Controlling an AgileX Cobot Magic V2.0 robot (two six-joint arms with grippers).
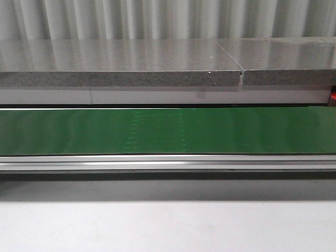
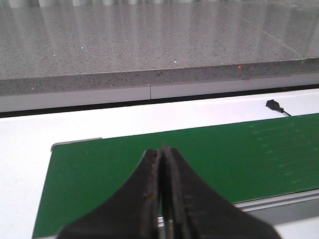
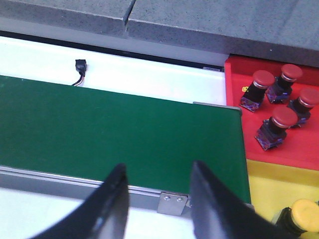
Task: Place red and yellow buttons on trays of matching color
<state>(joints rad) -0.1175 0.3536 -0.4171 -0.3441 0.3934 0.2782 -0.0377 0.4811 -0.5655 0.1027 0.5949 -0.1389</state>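
Right tool (image 3: 154,199) spread, left tool (image 2: 162,199) pressed together, above bare green belt (image 1: 168,131); 4 red buttons (image 3: 279,99) sorted onto red tray (image 3: 234,74).

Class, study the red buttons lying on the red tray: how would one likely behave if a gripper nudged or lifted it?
A red button has a domed cap on a blocky base, so it would probably tip or roll rather than slide. It looks rigid. The cap may be slippery.

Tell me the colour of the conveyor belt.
Green; the conveyor belt shows best in the front view.
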